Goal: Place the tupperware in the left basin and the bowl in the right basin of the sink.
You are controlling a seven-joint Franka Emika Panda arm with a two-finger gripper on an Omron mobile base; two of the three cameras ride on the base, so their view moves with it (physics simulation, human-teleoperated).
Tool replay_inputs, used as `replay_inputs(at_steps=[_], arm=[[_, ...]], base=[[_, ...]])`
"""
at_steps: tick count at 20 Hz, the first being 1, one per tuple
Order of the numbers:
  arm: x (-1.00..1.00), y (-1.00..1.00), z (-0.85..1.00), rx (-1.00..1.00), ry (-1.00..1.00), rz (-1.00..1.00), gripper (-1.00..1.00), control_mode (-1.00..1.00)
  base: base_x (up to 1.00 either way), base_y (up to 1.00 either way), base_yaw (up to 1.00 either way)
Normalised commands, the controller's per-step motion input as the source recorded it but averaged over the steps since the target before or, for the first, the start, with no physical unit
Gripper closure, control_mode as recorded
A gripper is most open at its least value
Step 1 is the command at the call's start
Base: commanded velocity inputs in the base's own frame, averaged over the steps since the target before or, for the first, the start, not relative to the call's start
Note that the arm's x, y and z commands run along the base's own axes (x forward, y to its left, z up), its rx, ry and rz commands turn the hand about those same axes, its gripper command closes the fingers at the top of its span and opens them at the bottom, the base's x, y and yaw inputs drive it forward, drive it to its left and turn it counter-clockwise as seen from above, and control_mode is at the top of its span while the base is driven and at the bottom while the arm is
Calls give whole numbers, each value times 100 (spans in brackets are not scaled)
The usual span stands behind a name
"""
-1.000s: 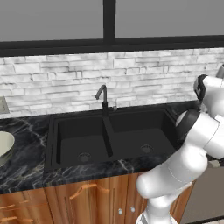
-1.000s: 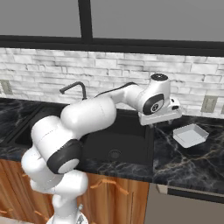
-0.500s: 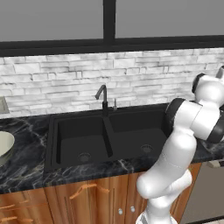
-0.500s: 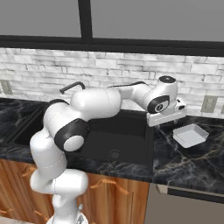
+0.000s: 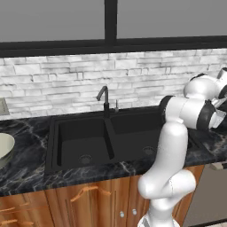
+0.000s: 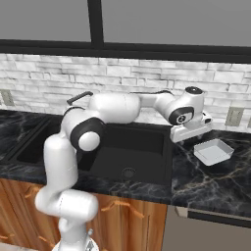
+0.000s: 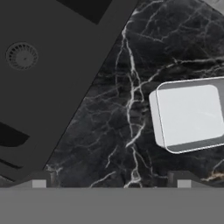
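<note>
The white tupperware (image 6: pixel 214 151) sits on the dark marble counter right of the sink (image 5: pixel 108 141); in the hand view the tupperware (image 7: pixel 190 116) lies to the right, partly cut by the edge. My gripper (image 6: pixel 188 137) hovers over the counter strip between the right basin (image 6: pixel 132 154) and the tupperware. It is open, its fingertips (image 7: pixel 38 179) wide apart with bare marble between them. The cream bowl (image 5: pixel 4 148) rests on the counter far left of the left basin (image 5: pixel 82 142). The right basin's drain (image 7: pixel 22 56) is at the upper left of the hand view.
A slim black faucet (image 5: pixel 104 99) rises behind the sink's divider. A brick wall with an outlet (image 6: pixel 234 116) backs the counter. The arm arches over the right basin (image 5: pixel 137 135).
The arm has folded its elbow around and the hand has shifted slightly right and lower, closer to the tupperware. The tupperware and bowl have not moved.
</note>
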Motion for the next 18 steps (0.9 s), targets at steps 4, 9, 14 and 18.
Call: replay_inputs(at_steps=[4, 9, 14, 18], arm=[[14, -12, -27, 0, 6, 6, -100, -100], [14, -4, -25, 0, 7, 5, -100, -100], [21, -1, -23, 0, 7, 4, -100, -100], [22, -5, -24, 0, 5, 4, -100, -100]], base=[[0, 0, 0], [0, 0, 0], [0, 0, 0], [0, 0, 0]])
